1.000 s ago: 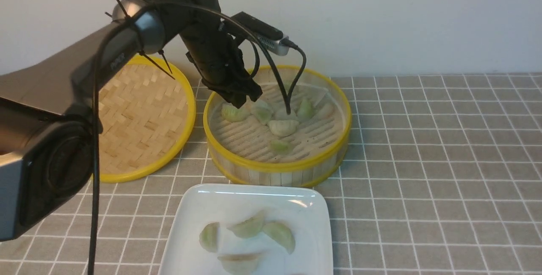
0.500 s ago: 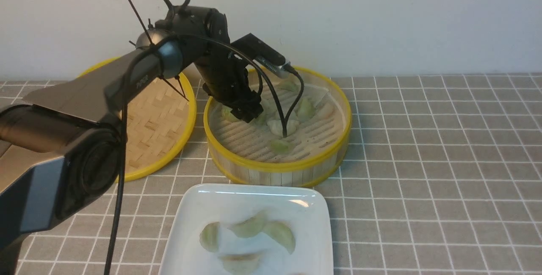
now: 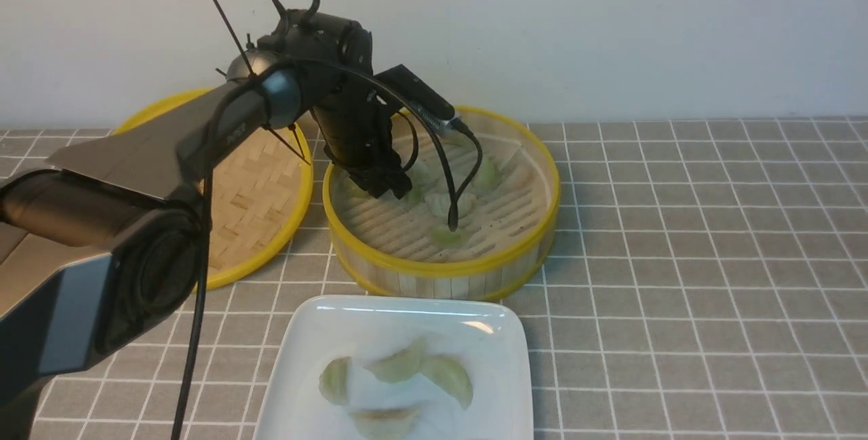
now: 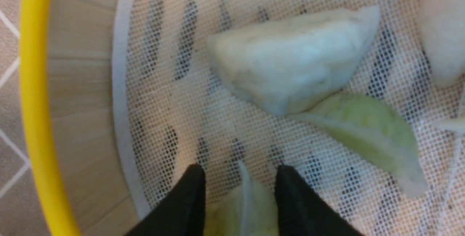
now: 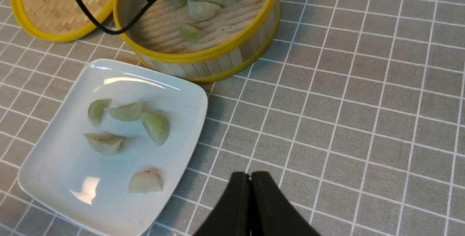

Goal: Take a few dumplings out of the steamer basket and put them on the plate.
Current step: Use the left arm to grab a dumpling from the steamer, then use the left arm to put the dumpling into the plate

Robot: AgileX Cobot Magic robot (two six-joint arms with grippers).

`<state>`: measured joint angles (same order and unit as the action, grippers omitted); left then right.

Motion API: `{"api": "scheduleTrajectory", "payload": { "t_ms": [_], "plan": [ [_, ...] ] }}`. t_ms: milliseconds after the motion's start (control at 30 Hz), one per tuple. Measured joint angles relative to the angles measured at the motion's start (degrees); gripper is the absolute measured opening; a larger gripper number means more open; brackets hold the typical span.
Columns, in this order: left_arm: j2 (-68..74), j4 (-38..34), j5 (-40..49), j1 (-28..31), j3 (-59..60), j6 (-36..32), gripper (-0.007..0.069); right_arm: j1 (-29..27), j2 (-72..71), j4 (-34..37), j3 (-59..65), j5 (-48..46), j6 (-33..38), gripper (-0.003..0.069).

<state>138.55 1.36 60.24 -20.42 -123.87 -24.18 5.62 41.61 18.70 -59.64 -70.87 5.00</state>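
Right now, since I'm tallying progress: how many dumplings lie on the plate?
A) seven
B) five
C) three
B: the right wrist view shows five dumplings lying apart on the plate.

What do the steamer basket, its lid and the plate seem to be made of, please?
Steamer basket: apparently bamboo, matte pale slats, yellow rims.
Lid: woven bamboo strips, herringbone weave showing.
Plate: probably glazed ceramic, glossy white with sharp highlights.
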Motion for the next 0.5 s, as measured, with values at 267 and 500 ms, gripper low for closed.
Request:
{"api": "scheduleTrajectory", "payload": {
  "t_ms": [267, 500],
  "plan": [
    [-2.8, 0.2, 10.1, -3.0, -8.5, 3.8, 0.0216, 0.0, 0.0, 2.0, 0.0, 0.0, 0.0, -0.0015],
    [-15.1, -4.1, 10.4, -3.4, -7.2, 9.1, 0.0216, 0.0, 0.0, 3.7, 0.0, 0.0, 0.0, -0.0015]
  ]
}}
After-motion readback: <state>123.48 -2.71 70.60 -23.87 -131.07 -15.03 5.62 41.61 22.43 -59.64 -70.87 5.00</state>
